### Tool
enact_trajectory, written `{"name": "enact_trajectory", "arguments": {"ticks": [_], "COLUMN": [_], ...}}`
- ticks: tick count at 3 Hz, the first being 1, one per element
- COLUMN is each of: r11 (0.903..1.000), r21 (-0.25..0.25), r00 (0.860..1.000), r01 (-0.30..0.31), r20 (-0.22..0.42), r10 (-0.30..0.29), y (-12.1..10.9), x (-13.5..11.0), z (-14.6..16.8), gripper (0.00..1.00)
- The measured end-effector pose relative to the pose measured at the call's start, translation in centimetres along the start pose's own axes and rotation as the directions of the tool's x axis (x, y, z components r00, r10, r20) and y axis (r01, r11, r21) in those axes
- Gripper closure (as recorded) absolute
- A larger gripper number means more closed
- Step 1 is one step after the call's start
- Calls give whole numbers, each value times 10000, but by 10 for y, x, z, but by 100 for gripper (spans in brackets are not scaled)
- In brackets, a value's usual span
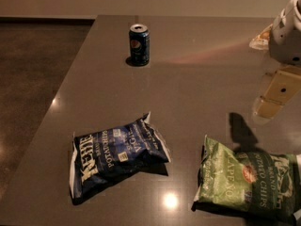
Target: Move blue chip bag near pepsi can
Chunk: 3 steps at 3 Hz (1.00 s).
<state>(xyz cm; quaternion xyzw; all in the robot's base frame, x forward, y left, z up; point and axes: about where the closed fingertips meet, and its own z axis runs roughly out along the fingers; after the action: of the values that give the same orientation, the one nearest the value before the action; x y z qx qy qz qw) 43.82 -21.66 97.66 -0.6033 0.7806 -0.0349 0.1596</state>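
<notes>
Reflecting light, the dark table (197, 88) borders brown floor (33, 55); the hand (276, 94) hovers at right, gripper open.

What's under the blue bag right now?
The blue bag lies on the table; only its shadow shows at its edge. Anything beneath it is covered. The gripper is at the right edge, away from it.

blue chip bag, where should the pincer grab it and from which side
Probably the crimped end at the upper right of the blue chip bag, coming from above: the bag lies flat, label up, and that corner seems to lift off the table, giving an edge to pinch. The pincer is over at the right edge, so that end is also nearer.
</notes>
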Motion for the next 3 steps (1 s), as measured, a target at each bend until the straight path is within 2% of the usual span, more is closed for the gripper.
{"name": "enact_trajectory", "arguments": {"ticks": [1, 3], "r11": [10000, 9928], "r21": [2, -433], "r00": [10000, 9908], "r01": [0, 1114], "r20": [1, 825], "r10": [0, -1076], "y": [0, 6], "x": [0, -50], "z": [0, 13], "gripper": [0, 0]}}
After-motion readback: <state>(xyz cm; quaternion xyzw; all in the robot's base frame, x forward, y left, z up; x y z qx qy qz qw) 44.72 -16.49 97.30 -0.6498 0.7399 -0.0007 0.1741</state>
